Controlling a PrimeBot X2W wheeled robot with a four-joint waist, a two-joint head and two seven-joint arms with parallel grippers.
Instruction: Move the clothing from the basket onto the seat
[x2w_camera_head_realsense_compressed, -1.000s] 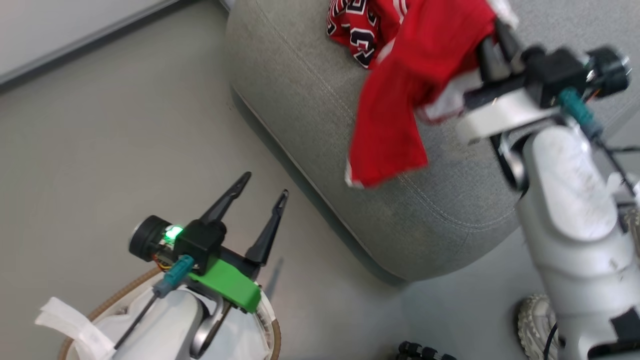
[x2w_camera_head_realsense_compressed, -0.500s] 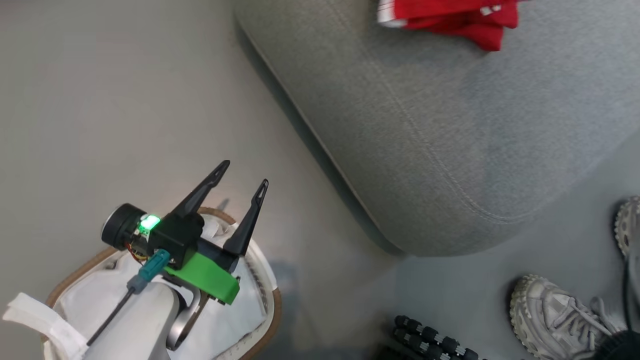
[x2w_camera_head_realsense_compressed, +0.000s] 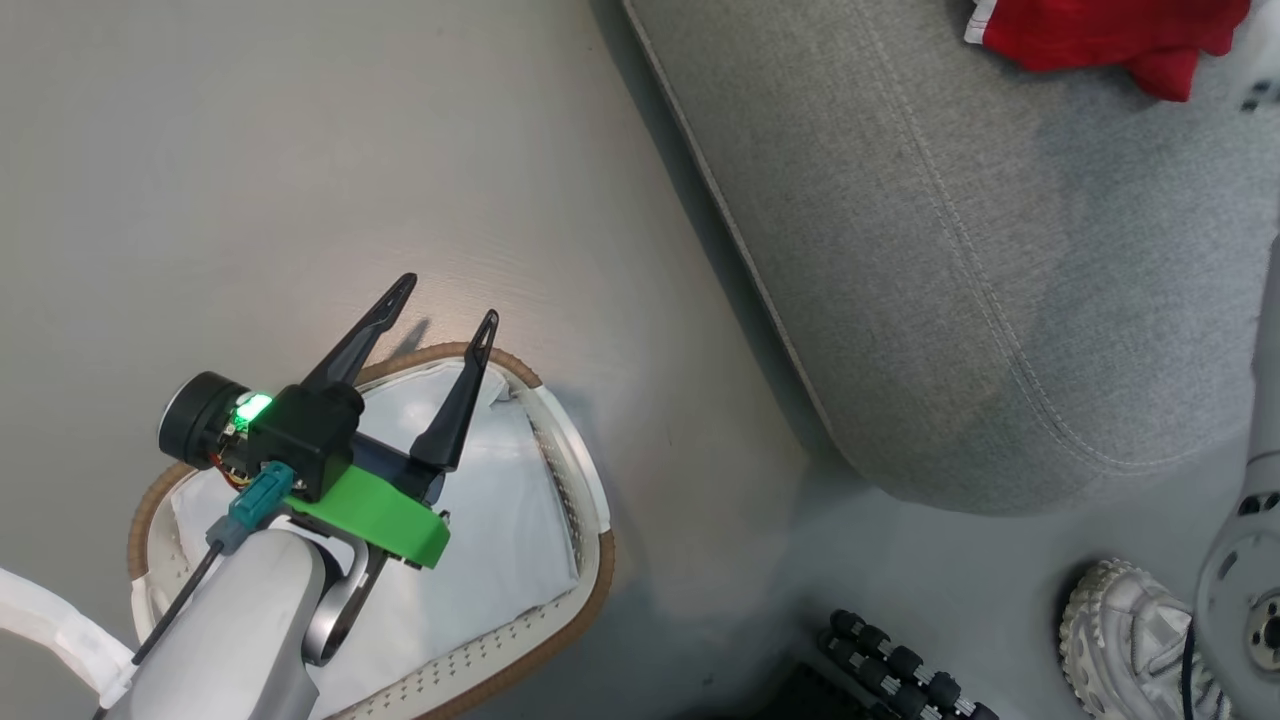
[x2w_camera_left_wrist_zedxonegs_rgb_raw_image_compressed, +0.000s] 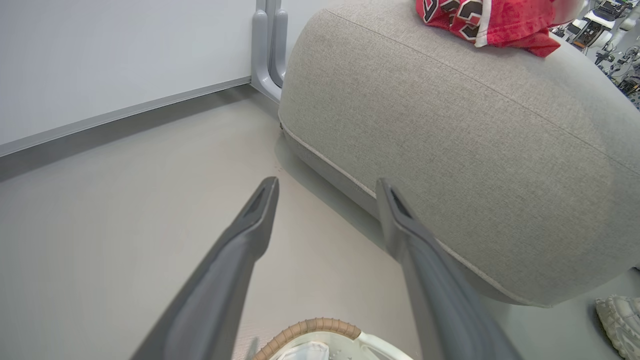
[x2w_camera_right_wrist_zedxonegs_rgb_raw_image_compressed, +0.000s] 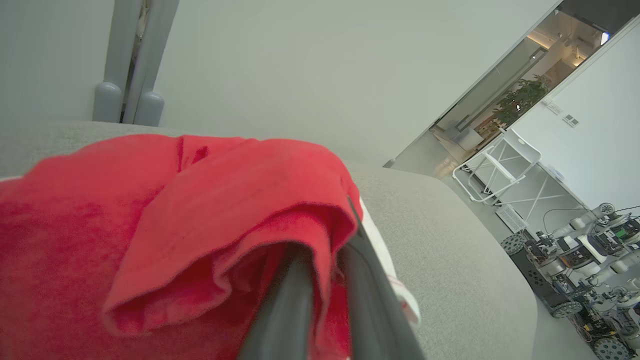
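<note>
The left end effector (x2w_camera_head_realsense_compressed: 447, 300) is held above the basket (x2w_camera_head_realsense_compressed: 590, 490), well to the left of the seat (x2w_camera_head_realsense_compressed: 950, 300). Its two fingers are spread wide apart, and nothing is held or touched by them. The basket is set on the floor (x2w_camera_head_realsense_compressed: 300, 150) just left of the seat, and a white cloth lining (x2w_camera_head_realsense_compressed: 510, 500) is seen inside it. The clothing (x2w_camera_head_realsense_compressed: 1100, 30) is laid on top of the seat, at its far end. Red cloth, a white stripe and black-and-white letters can be seen on it. The right end effector (x2w_camera_right_wrist_zedxonegs_rgb_raw_image_compressed: 327, 250) is found at the clothing on the seat. Its fingers are seen close together, with red cloth draped over them. Their tips are hidden by the cloth, so it cannot be told if the cloth is clamped.
</note>
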